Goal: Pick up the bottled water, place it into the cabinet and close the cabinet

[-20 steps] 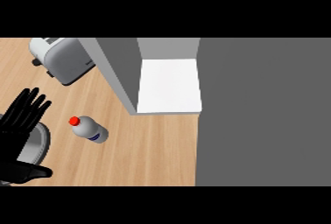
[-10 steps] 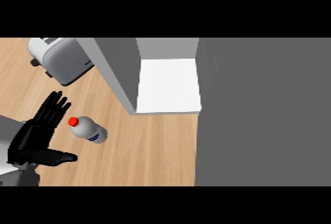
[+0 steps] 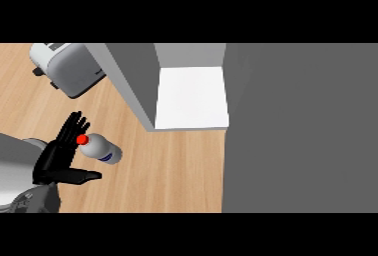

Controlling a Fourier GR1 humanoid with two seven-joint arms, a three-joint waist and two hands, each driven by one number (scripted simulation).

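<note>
The water bottle [image 3: 103, 149] stands upright on the wooden counter [image 3: 170, 170], clear with a blue label, its red cap [image 3: 83, 139] on top. My left hand [image 3: 59, 156] comes in from the lower left, open, with straight fingers beside and partly over the cap and the thumb sticking out to the right below the bottle. The cabinet [image 3: 190, 97] stands open up and to the right, its white shelf bare. Its grey left side wall is on the bottle's side. My right hand is out of sight.
A silver toaster [image 3: 68, 67] sits at the upper left, behind the bottle. The cabinet's open dark grey door [image 3: 299, 130] fills the view's right side. Bare wood lies between the bottle and the cabinet.
My left hand has moved right and slightly up; its fingers now reach the bottle's cap. The bottle and the cabinet have not moved.
</note>
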